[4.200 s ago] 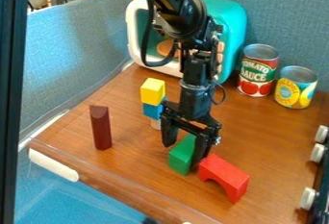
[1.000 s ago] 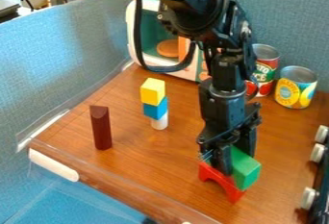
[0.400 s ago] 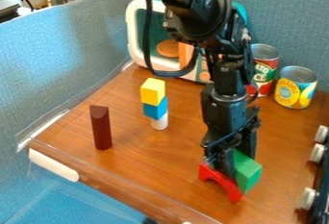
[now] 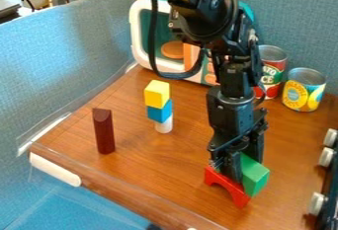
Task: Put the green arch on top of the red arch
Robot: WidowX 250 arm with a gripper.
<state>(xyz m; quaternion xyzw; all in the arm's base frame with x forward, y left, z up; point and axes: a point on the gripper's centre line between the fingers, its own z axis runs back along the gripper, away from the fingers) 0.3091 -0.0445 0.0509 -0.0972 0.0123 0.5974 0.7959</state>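
My gripper (image 4: 241, 165) hangs at the lower right of the camera view, shut on the green arch (image 4: 255, 178), whose near part shows to the right of the fingers. Directly below and to the left, the red arch (image 4: 228, 184) stands on the table with its opening facing down. The green arch overlaps the red arch's upper right side; I cannot tell whether it rests on top or just behind. The near finger hides part of both arches.
A yellow block (image 4: 157, 94) on a blue block (image 4: 159, 111) and white cylinder (image 4: 164, 124) stands left of the gripper. Farther left is a dark red block (image 4: 104, 131). Behind are a toy oven (image 4: 137, 34) and two cans (image 4: 304, 90). Stove knobs (image 4: 316, 202) line the right edge.
Since the oldest frame, the gripper has carried the green arch right to the red arch. Over the last second it has come down slightly, with hardly any motion since the latest earlier frame.
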